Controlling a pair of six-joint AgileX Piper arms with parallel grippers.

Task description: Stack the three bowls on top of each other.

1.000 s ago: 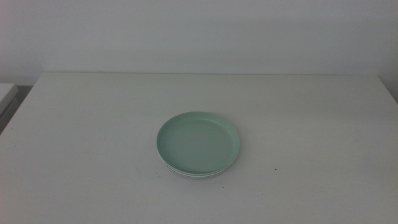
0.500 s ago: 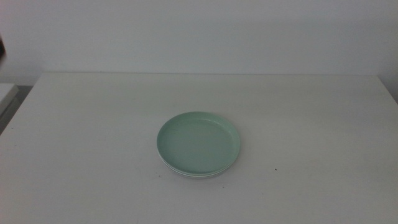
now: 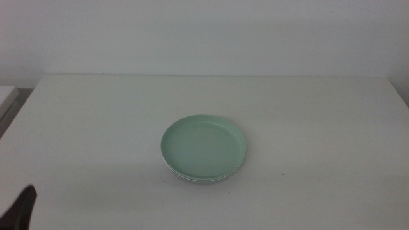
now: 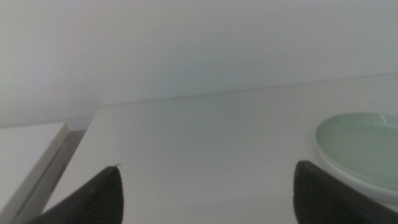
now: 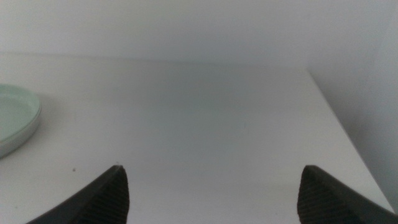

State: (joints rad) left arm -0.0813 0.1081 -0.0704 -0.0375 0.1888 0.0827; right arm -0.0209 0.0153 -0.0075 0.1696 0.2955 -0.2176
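Note:
A mint green bowl lies on top of a stack in the middle of the white table. Under its near edge a pale rim of a lower bowl peeks out; the rest of the stack is hidden beneath it. A dark tip of my left gripper shows at the table's near left corner, well away from the stack. In the left wrist view the left gripper is open and holds nothing, with the green bowl off to one side. The right gripper is open too, apart from the green bowl.
A white ledge stands beyond the table's left edge, also seen in the left wrist view as a white ledge. A small dark speck lies on the table to the right of the stack. A plain wall runs behind the table.
The left gripper's dark tip has come into the middle view at the bottom left corner. The stack has not moved.

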